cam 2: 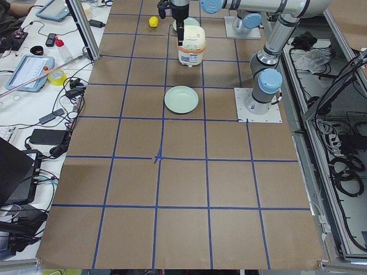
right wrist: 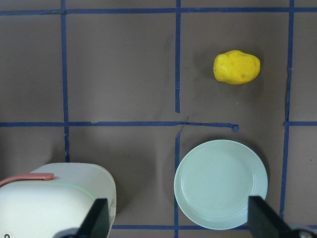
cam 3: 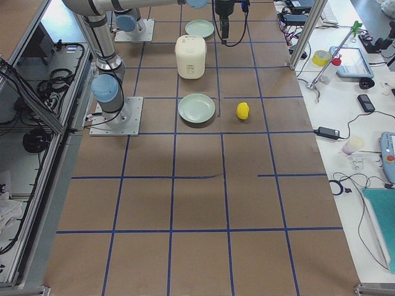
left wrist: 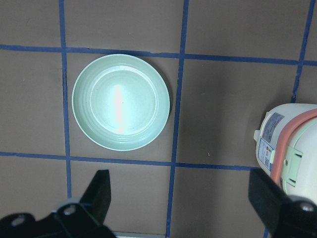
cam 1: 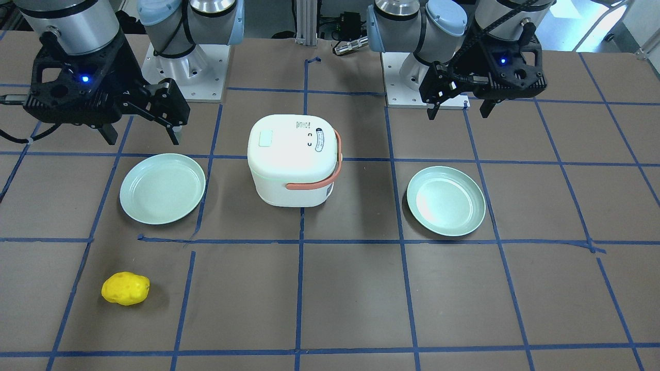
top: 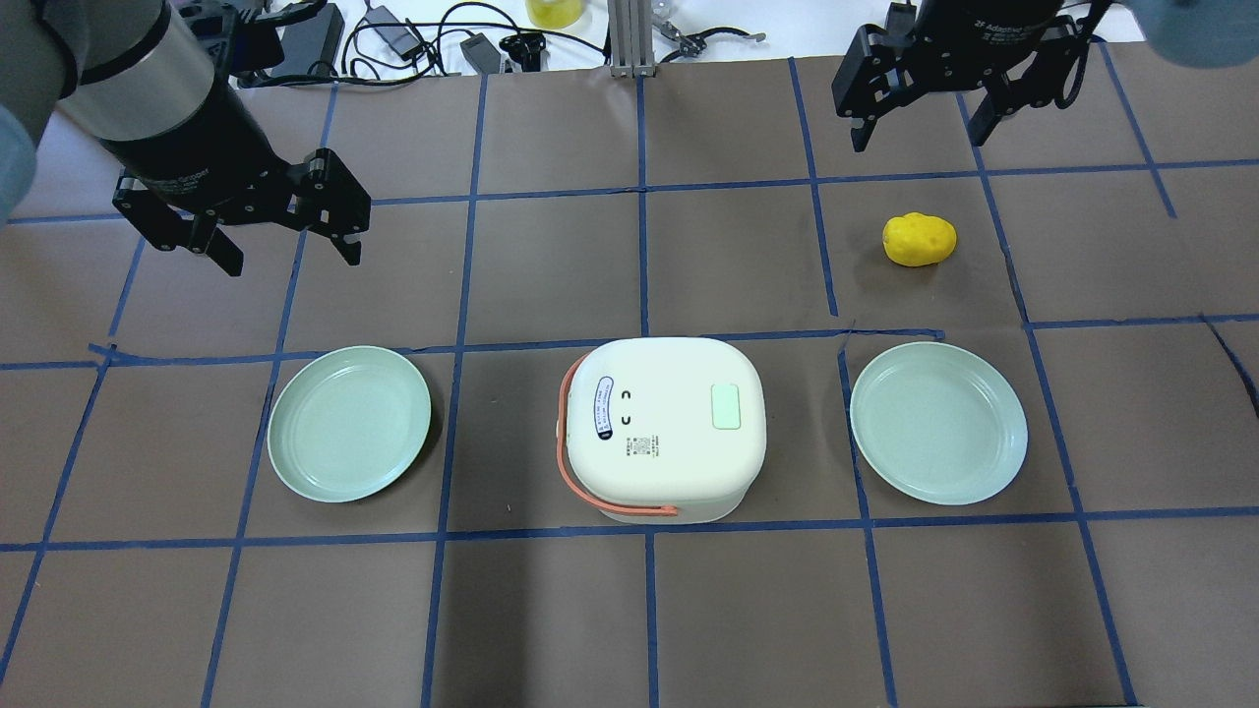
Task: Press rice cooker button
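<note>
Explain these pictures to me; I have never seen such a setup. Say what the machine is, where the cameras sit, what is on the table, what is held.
This is a robot with two arms at a taped brown table. Each arm ends in a two-finger claw: the left gripper and the right gripper. Both are open, above the table, holding nothing. Two cameras look down, one from behind the robot, one facing it; two look along the table from its ends; two sit on the wrists. In the middle stands a white rice cooker with a pale green button on its lid. An empty green plate lies either side: the left plate and the right plate. A yellow lump lies beyond the right plate.
</note>
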Robot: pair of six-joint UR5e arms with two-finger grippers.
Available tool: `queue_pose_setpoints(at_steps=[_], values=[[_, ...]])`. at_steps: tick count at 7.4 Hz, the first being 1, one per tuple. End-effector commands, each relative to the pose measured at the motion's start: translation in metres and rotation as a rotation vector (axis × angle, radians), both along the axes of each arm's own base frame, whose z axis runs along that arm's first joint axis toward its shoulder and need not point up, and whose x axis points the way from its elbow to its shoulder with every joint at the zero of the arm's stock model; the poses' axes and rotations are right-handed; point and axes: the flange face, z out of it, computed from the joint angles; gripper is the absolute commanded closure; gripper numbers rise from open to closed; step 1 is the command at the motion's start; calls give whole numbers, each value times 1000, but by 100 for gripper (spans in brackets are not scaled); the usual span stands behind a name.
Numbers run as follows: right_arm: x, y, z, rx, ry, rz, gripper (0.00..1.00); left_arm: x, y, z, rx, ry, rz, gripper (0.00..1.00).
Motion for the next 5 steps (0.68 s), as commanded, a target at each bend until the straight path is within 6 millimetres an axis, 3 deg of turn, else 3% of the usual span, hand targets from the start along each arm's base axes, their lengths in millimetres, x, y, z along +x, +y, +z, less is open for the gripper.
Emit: queue_pose_setpoints(at_steps=[1, 2, 3, 5], values=[[0, 9, 0, 41, -2, 0, 47, 0, 0, 0, 0, 0, 2, 0], [3, 17, -7, 75, -18, -32, 65, 0, 0, 0, 0, 0, 0, 0], [12, 28, -19, 107, -73, -89, 76, 0, 0, 0, 0, 0, 2, 0], [53, 54, -54, 185, -72, -40, 82, 0, 0, 0, 0, 0, 2, 0]])
